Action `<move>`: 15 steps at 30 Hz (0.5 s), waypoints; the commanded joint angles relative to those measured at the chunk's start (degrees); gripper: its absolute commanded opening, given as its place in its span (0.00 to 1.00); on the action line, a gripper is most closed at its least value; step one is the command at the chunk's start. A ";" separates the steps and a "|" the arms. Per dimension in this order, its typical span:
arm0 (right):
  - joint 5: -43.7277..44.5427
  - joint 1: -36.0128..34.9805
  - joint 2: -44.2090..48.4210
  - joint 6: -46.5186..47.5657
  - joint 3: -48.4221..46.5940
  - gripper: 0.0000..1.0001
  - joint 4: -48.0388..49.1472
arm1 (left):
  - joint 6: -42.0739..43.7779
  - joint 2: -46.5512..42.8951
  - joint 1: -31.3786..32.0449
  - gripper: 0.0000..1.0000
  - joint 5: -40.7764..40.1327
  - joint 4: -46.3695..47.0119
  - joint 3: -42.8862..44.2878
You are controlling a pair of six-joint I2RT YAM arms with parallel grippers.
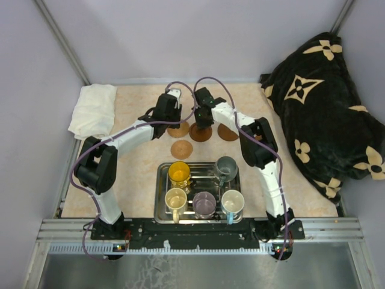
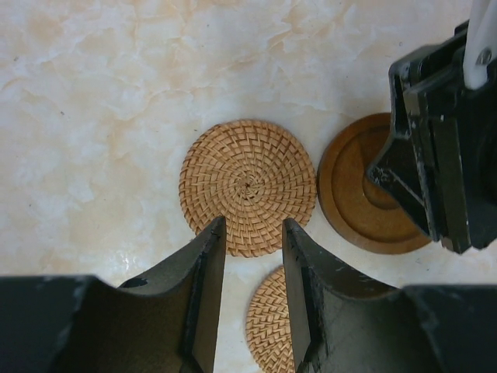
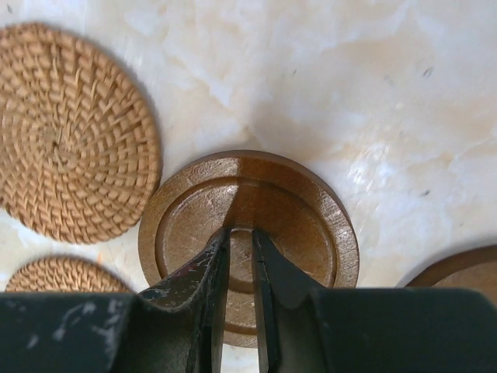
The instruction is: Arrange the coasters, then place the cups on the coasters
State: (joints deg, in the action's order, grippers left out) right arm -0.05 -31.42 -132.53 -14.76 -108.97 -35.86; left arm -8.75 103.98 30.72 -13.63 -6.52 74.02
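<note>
Coaster arrangement, the first step of the task, at the far middle of the table (image 1: 132, 174). Left gripper (image 2: 252, 229) hovers over the near edge of a woven coaster (image 2: 247, 186), jaws spread part-way and empty (table and coaster show through the gap). Right gripper (image 3: 241, 237) sits on or just above the sunken centre of a wooden coaster (image 3: 299, 225) just beside it. Its fingers are almost pressed together, with a thin slit between them, and pinch nothing; whether they touch the coaster cannot be told. A second woven coaster (image 1: 181, 149) lies nearer the arms and a second wooden coaster (image 1: 228, 132) lies to the right (four show, a fifth does not). All five cups (image 1: 179, 173) stand in the tray (image 1: 161, 201) close to the arm bases, none on a coaster. Judged stage: early, with spacing unfinished, since the two coasters under the grippers lie very close together. The next move likely calls for sliding the wooden coaster sideways under light downward pressure, without nudging its woven neighbour, so that each disc has room for a cup and its handle.
</note>
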 commanded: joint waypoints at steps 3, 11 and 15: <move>3.68 2.94 -6.02 0.97 -1.54 0.20 3.73 | -0.08 -0.58 -0.09 0.42 -0.54 -0.62 -0.13; 6.44 3.12 -4.43 0.97 1.18 0.20 2.29 | -0.32 -0.71 -0.09 0.42 -1.21 -0.86 -0.32; 6.65 3.12 -1.44 0.60 7.01 0.20 3.16 | -0.47 -0.75 -0.11 0.42 -1.47 -0.86 -0.54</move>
State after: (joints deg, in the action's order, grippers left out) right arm 1.43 -29.47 -133.25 -14.81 -108.47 -29.67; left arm -8.84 103.98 30.72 -14.20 -6.61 74.02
